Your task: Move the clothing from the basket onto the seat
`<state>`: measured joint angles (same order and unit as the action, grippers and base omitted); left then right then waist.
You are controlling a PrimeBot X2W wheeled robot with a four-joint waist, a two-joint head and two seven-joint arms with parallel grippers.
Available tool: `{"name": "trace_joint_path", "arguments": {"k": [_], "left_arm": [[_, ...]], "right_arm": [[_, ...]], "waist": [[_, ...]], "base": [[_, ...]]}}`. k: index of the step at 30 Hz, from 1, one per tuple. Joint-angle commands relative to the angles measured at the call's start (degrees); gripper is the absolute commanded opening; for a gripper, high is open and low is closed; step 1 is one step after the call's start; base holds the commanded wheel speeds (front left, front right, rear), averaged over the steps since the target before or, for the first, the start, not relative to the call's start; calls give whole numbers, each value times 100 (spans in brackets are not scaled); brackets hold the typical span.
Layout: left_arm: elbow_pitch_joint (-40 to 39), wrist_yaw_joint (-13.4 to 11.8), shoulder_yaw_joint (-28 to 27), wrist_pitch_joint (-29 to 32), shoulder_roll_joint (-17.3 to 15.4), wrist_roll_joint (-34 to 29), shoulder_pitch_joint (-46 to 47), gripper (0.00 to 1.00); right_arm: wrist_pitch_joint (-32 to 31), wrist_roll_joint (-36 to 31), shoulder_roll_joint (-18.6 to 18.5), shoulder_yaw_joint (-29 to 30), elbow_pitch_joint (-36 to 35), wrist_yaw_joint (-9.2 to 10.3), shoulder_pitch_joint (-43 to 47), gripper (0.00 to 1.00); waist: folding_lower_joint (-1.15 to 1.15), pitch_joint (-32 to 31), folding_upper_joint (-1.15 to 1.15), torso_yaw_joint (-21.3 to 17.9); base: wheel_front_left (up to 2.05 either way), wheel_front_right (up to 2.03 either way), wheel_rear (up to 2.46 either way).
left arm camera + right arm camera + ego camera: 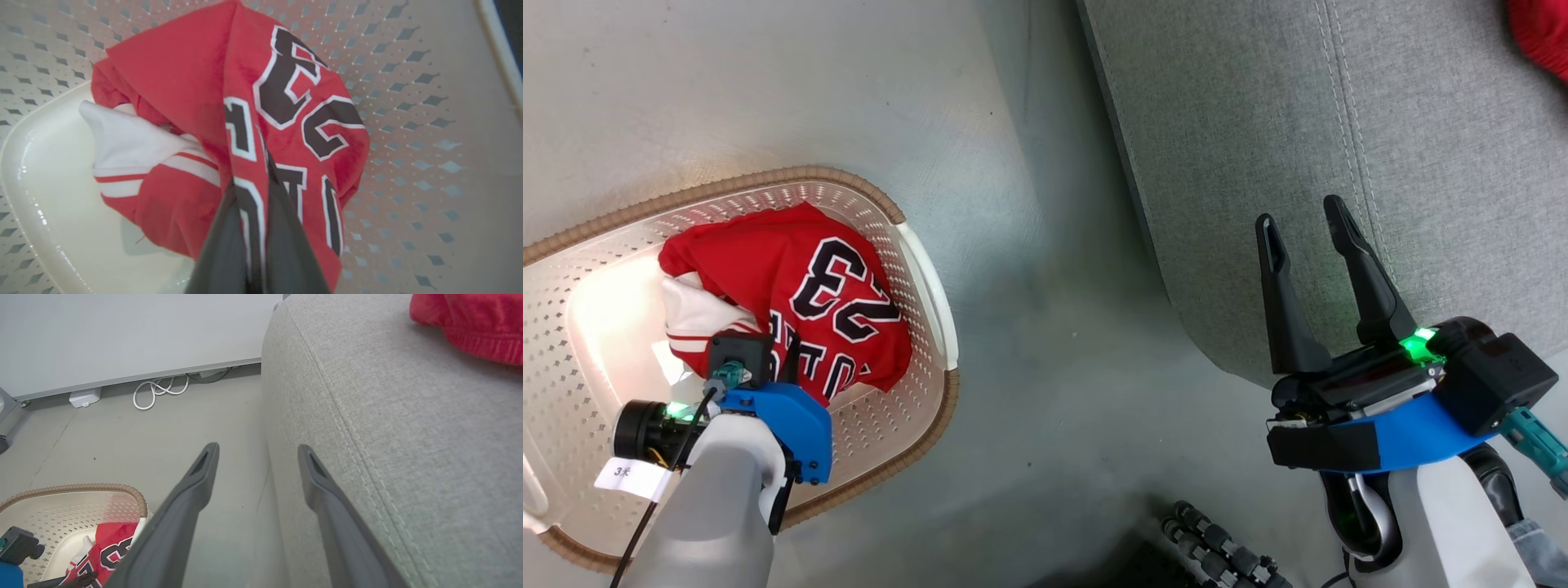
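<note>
A red jersey (792, 278) with a black-and-white "23" lies bunched in the cream basket (927, 286) at the left, white trim showing at its left side. My left gripper (786, 359) reaches down into the basket. In the left wrist view it (253, 179) is shut on a raised fold of the jersey (184, 81). My right gripper (1303, 220) stands open and holds nothing, over the front edge of the grey sofa (1421, 163). A second red garment (1539, 37) lies on the sofa at the far right, also seen as the red heap (470, 322).
Bare grey floor (1045, 327) separates basket and sofa. A white cable coil (159, 390) and a small white box (83, 398) lie along the wall. Black ribbed hoses (1217, 547) sit at the bottom of the head view.
</note>
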<state>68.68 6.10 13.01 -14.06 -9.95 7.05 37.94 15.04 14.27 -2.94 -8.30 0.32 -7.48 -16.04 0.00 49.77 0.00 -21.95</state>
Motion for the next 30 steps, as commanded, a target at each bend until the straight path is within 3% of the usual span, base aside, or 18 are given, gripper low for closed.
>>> {"name": "trace_joint_path", "arguments": {"k": [1, 16, 30], "left_arm": [[59, 23, 18, -17, -2, 39, 99, 0], [288, 67, 149, -71, 41, 167, 251, 0], [373, 114, 295, -107, 265, 314, 108, 0]], "right_arm": [[20, 13, 9, 17, -5, -3, -66, 100], [21, -39, 9, 17, 35, -3, -61, 100], [21, -235, 9, 89, 102, -3, -37, 100]], "waist": [[0, -9, 0, 6], [0, -158, 0, 54], [0, -709, 0, 287]], "base": [[0, 0, 0], [0, 0, 0], [0, 0, 0]]}}
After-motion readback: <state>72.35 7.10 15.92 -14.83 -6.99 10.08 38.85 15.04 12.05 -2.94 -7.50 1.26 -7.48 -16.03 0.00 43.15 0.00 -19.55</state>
